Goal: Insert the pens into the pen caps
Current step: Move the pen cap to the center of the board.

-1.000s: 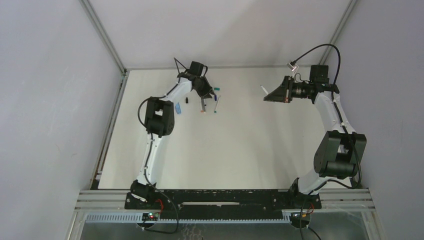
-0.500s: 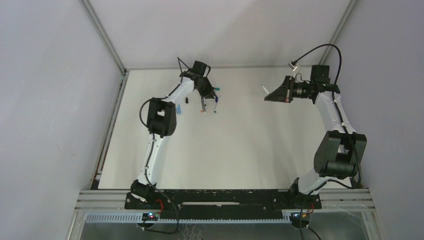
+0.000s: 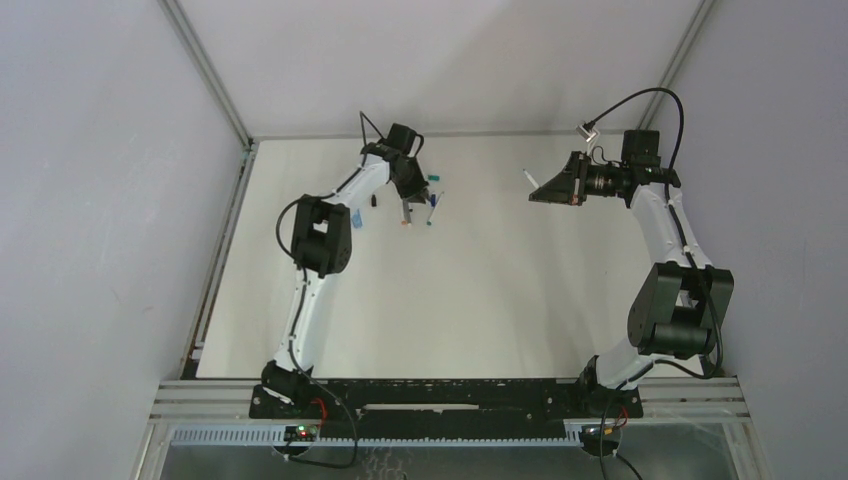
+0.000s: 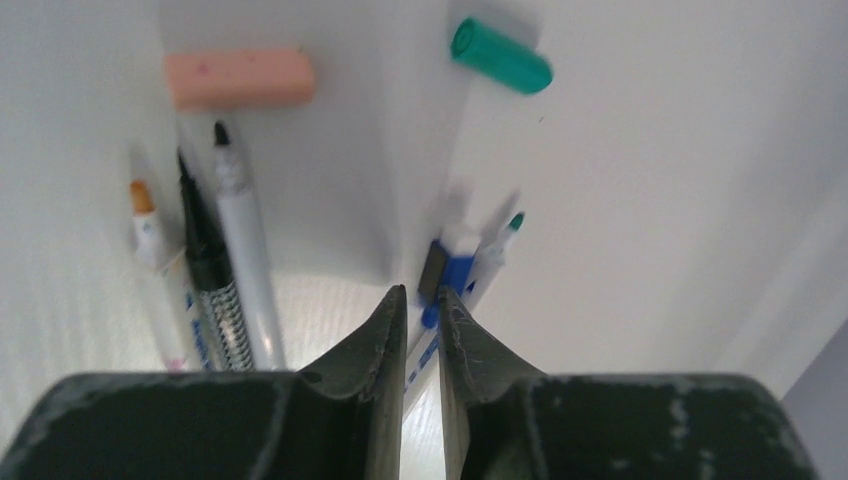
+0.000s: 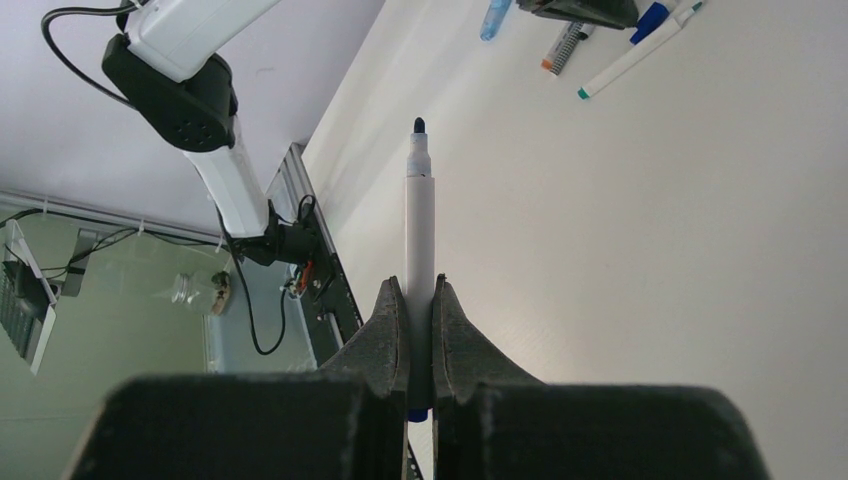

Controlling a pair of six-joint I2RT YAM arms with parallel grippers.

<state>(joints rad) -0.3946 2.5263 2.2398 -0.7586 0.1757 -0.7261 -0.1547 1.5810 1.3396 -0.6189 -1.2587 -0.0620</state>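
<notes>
From above, the left gripper [image 3: 412, 188] is seen lowered over a cluster of pens at the far left of the table [image 3: 500, 300]. A teal cap [image 3: 435, 179] lies just beside it and a light-blue pen [image 3: 356, 217] near the arm. The right gripper [image 3: 540, 192] is held above the far right of the table, well apart, with a white pen [image 3: 527, 178] projecting from it.

In the left wrist view, the jaws are seen nearly closed, with a narrow gap, and a blue cap [image 4: 455, 275] lies right at their tips. Whether anything is gripped cannot be told. A teal-tipped pen [image 4: 500, 245] lies beside the blue cap. A black pen [image 4: 205, 270], a black-tipped pen [image 4: 245, 270] and an orange-tipped pen [image 4: 150, 230] lie to the left, and a salmon cap [image 4: 240, 78] lies beyond them.

In the right wrist view, the jaws are closed on the white pen's barrel, with its dark tip pointing away.
</notes>
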